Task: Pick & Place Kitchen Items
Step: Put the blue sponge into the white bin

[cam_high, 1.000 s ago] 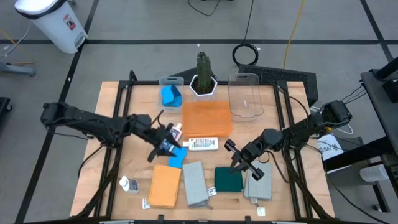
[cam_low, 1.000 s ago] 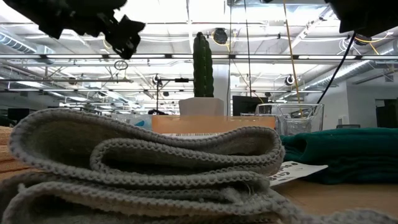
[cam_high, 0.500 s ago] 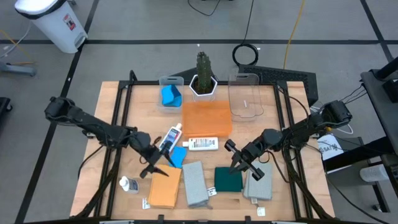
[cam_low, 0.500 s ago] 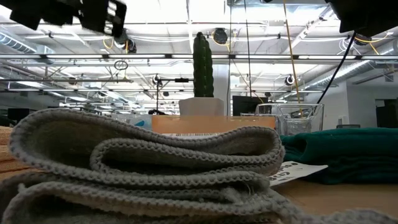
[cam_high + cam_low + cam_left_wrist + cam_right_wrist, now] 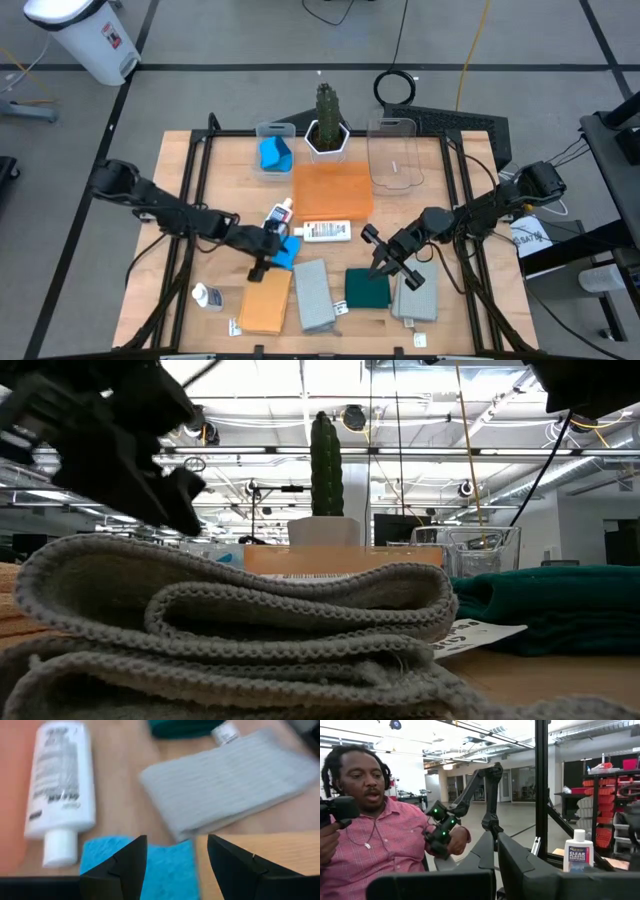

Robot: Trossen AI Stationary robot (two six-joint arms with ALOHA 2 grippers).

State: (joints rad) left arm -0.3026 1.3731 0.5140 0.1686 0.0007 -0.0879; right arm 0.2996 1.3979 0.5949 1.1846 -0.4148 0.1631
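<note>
Blue sponge (image 5: 272, 152) fills one clear plastic bin (image 5: 275, 131) at the bench's far edge, while bottles, cloths and another blue sponge (image 5: 286, 250) wait mid-bench under the open left claw (image 5: 262, 262); right claw (image 5: 383, 262) idles closed.

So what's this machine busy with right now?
It is sorting kitchen items on a wooden table. The left gripper hangs open just over a blue sponge lying between a white bottle and a grey cloth, holding nothing yet. The right gripper is shut and waits above the dark green cloth. Another sponge already sits in a clear bin at the back, and an orange cloth lies at the front.
</note>
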